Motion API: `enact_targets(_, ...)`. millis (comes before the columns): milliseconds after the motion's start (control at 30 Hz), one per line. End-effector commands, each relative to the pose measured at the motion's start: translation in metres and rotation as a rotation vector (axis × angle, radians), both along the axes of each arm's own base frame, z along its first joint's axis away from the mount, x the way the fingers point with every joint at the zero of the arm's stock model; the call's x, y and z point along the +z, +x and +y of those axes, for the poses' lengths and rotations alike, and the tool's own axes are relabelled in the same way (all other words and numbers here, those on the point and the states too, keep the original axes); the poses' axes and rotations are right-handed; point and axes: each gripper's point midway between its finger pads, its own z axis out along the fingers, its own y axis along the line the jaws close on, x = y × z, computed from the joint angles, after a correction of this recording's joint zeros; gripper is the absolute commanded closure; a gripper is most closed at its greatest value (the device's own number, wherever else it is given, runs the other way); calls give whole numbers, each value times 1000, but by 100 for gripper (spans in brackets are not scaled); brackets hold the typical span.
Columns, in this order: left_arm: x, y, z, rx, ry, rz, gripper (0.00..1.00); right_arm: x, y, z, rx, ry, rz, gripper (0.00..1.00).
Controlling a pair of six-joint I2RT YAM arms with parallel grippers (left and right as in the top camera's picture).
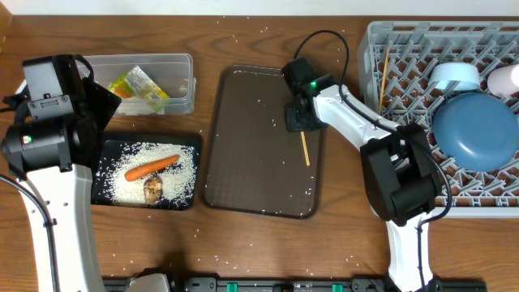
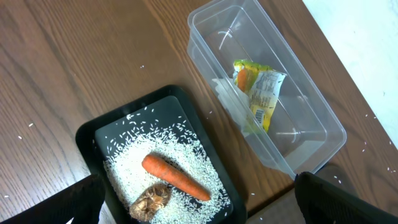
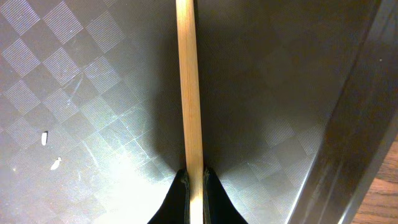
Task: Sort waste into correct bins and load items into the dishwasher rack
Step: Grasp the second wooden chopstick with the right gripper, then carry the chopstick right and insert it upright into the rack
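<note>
The right hand is pinched together around the middle of 1 wooden chopstick, which lies flat on the brown serving tray near its right rim. The other chopstick already stands in the dishwasher rack, along with a blue round dish and 2 pale pieces behind it that are too small to name. The left hand hangs with its fingers wide apart, holding nothing, above the bins. The black tray holds the carrot, brown lump and rice. The clear tub holds the foil wrapper. By my reading the sorting is nearly done: this chopstick is not yet racked, and stray grains dot the surface.
</note>
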Motion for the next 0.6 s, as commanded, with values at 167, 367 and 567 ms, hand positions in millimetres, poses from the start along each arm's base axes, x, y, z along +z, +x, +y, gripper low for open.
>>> enact_targets(167,3,-1,3,11,13,-4,2,46,6,-5,33,48,-66,99)
enact_targets(367,4,-1,3,12,13,-5,2,169,31,-59,-58,65,-353,99)
enact_targets(567,3,-1,3,11,13,-4,2,251,39,-137,-138,30,-562,99)
